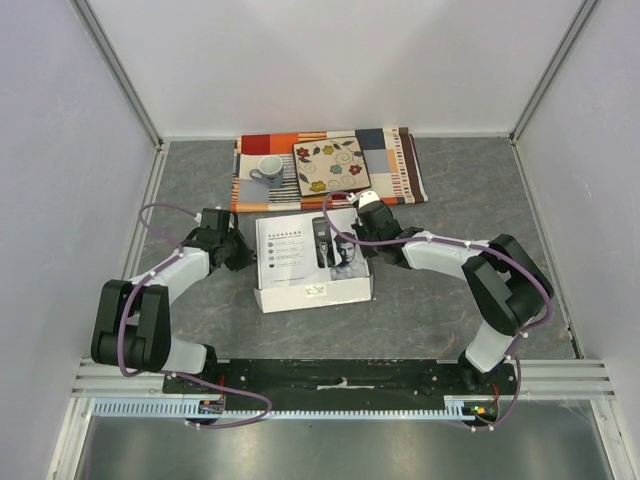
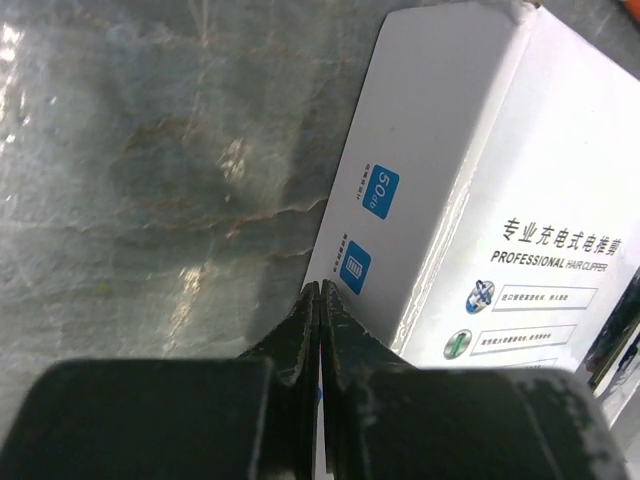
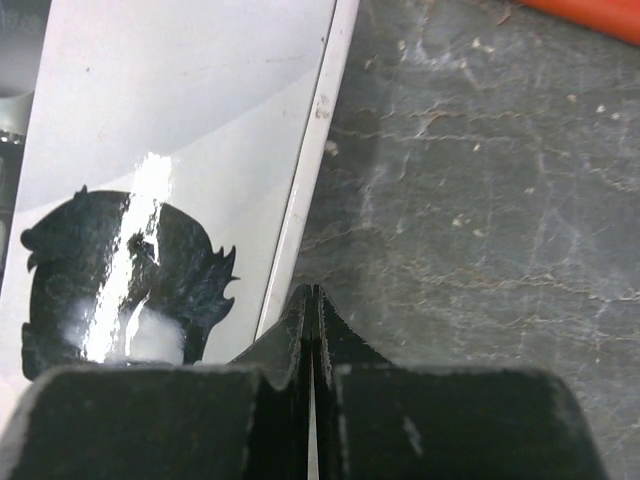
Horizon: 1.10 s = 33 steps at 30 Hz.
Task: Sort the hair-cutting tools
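Note:
A closed white box [image 1: 300, 265] with a clipper picture on its lid lies at the table's middle. The clipper, comb guard, small cylinders and cord are not in view. My left gripper [image 1: 246, 253] is shut and empty, low at the box's left side; in the left wrist view its tips [image 2: 320, 290] sit against the box's white side wall [image 2: 420, 150]. My right gripper [image 1: 354, 240] is shut and empty at the box's right edge; in the right wrist view its tips [image 3: 313, 292] rest by the lid's rim [image 3: 180, 120].
A patchwork cloth [image 1: 395, 160] lies at the back, bearing a white cup [image 1: 268, 168] and a flowered tile [image 1: 333, 165]. Grey stone tabletop [image 3: 480, 200] surrounds the box. White walls close in the left, right and back.

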Each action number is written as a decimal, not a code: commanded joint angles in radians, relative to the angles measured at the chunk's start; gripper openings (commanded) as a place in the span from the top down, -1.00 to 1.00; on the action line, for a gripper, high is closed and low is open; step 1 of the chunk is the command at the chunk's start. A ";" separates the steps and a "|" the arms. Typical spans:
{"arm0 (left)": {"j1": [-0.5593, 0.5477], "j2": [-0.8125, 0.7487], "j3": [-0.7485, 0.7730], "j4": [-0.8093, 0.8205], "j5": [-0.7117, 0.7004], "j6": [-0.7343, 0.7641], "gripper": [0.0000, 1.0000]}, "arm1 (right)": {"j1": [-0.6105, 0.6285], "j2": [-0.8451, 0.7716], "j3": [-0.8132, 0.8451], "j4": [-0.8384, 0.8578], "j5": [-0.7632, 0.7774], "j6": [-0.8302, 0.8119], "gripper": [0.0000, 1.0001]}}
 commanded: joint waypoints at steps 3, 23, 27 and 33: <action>-0.037 0.065 0.115 0.113 0.148 0.017 0.96 | -0.025 0.039 0.106 0.027 -0.041 0.002 1.00; -0.045 0.012 0.302 -0.242 -0.099 0.106 0.93 | -0.073 -0.073 0.123 -0.113 0.179 -0.009 0.19; -0.043 -0.080 0.235 -0.295 -0.151 0.103 0.78 | -0.071 -0.183 0.062 -0.151 0.238 0.010 0.01; -0.045 -0.155 0.181 -0.345 -0.187 0.096 0.65 | -0.073 -0.265 -0.026 -0.209 0.267 0.057 -0.05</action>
